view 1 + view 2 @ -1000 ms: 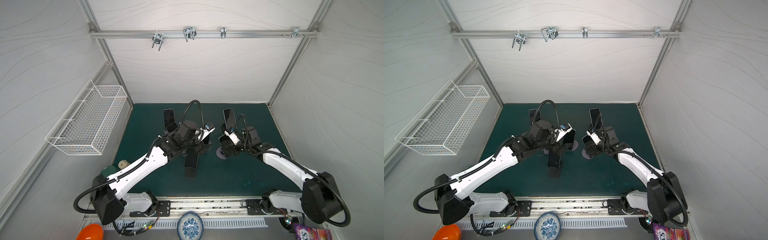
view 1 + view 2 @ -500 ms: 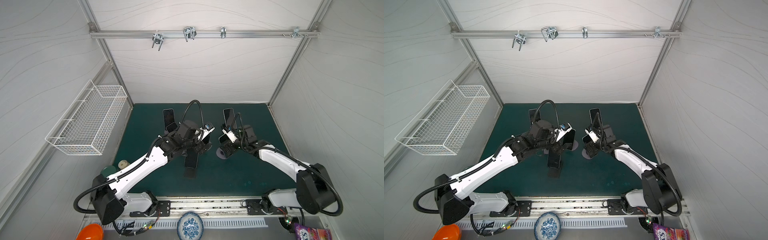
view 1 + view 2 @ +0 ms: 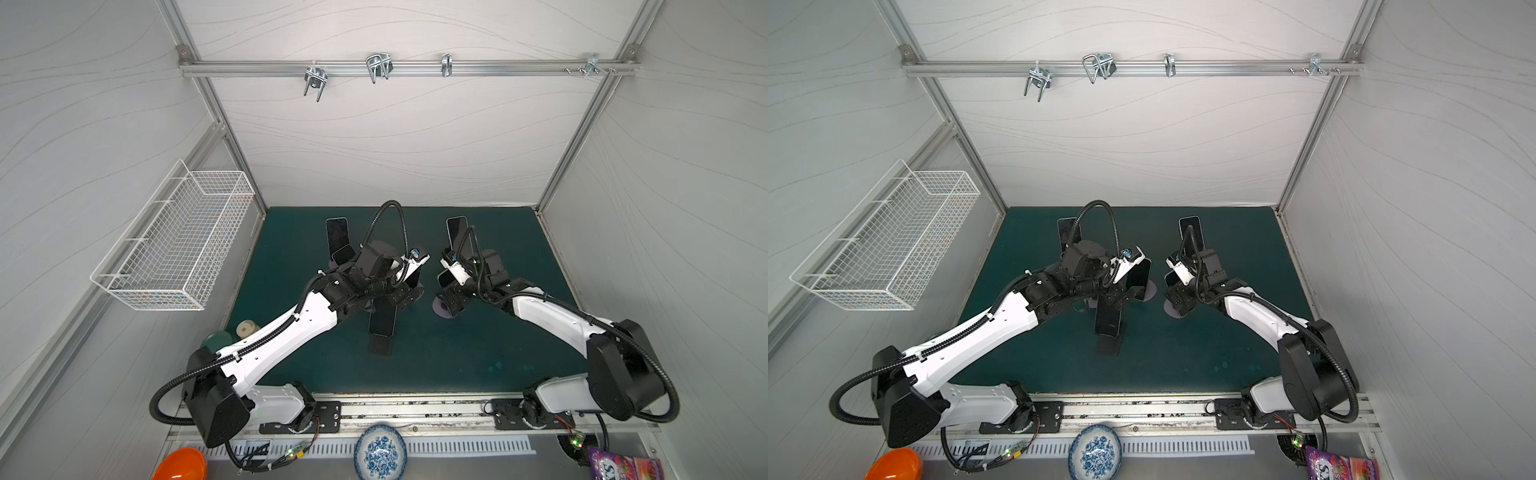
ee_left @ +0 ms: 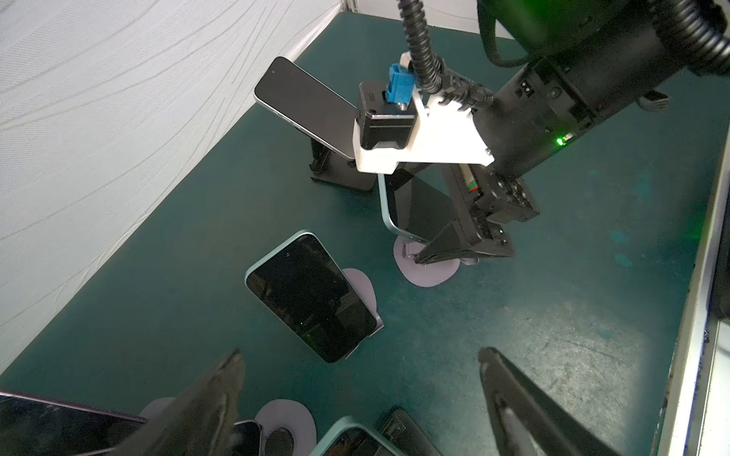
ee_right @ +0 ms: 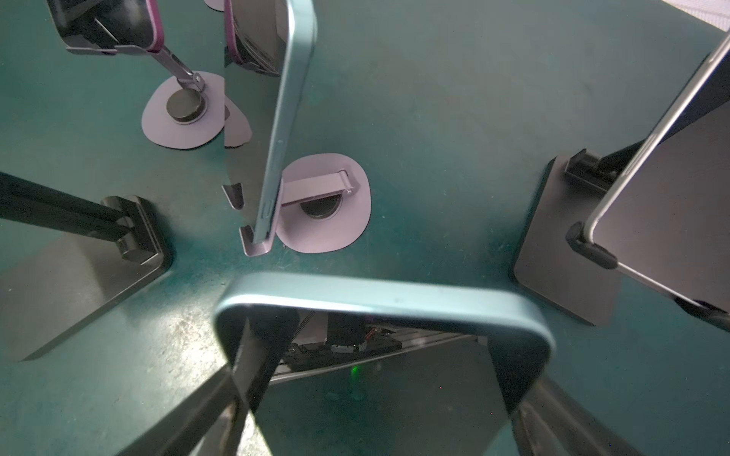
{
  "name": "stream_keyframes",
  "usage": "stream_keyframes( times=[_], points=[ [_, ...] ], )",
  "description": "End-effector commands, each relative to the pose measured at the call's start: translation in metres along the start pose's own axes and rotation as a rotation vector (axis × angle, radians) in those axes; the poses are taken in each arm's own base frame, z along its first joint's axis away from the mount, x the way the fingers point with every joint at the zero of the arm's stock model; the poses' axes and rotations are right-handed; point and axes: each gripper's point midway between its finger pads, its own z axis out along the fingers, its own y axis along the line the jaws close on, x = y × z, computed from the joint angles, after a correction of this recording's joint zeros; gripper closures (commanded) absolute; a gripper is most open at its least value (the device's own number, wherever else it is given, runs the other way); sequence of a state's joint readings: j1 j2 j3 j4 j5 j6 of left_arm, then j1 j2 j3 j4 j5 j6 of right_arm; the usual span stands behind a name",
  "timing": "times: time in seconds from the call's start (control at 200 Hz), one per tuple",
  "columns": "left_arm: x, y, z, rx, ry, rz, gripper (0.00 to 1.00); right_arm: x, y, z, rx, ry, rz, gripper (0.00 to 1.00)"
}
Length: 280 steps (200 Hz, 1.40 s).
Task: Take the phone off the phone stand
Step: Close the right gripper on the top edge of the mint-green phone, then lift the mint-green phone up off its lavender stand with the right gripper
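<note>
Movement since a second ago belongs to the right arm [image 3: 552,316]: its elbow has drawn in toward the middle and its gripper has settled a little lower over one stand, while the left arm [image 3: 291,336] has stayed put.

On the left, the left gripper [image 4: 361,351] hangs with jaws wide and empty above the tabletop [image 3: 478,353]. It is just short of a second phone [image 4: 312,296] that leans on a second stand [image 4: 361,284], and nothing is touched there.

To the right of it, the right gripper [image 5: 383,331] now brackets the target phone [image 5: 379,294]. Its wrist view shows one finger beside each long edge, just under the top corners, with the jaws spread wide. Whether the pads already press on those edges cannot be told.

The phone sits in its lilac stand [image 4: 428,272], leaning back, near the middle of the tabletop. So the approach looks finished and the grasp is the step in hand: close on the edges, then lift the phone clear of the stand's lip. A light base might come up with it.
</note>
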State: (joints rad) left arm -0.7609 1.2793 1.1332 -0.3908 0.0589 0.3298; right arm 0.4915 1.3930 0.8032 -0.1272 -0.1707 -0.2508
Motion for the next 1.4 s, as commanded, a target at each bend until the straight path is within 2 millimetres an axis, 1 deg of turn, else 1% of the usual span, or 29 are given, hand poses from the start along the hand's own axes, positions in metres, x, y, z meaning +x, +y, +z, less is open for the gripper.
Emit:
stream_keyframes(
  times=[0.0,0.525,0.8,0.915,1.11,1.395],
  points=[
    [-0.016,0.005,-0.002,-0.018,-0.041,0.016,0.06,-0.009,0.001,0.000,-0.004,-0.018,-0.015,0.04],
    [-0.017,0.002,-0.003,-0.002,-0.040,0.017,0.06,-0.008,0.006,-0.003,-0.024,-0.021,-0.022,0.17],
    [-0.015,0.001,-0.004,-0.003,-0.041,0.009,0.06,-0.009,0.010,-0.007,-0.047,-0.016,-0.030,0.22],
    [-0.014,0.000,-0.004,0.003,-0.040,0.014,0.06,-0.009,0.011,-0.011,-0.044,-0.021,-0.034,0.23],
    [-0.015,0.000,-0.004,0.004,-0.040,0.014,0.06,-0.015,0.013,-0.023,-0.039,-0.036,-0.026,0.25],
    [-0.015,-0.002,-0.006,0.012,-0.055,-0.001,0.06,-0.028,0.016,-0.045,-0.034,-0.088,-0.048,0.28]
  ],
)
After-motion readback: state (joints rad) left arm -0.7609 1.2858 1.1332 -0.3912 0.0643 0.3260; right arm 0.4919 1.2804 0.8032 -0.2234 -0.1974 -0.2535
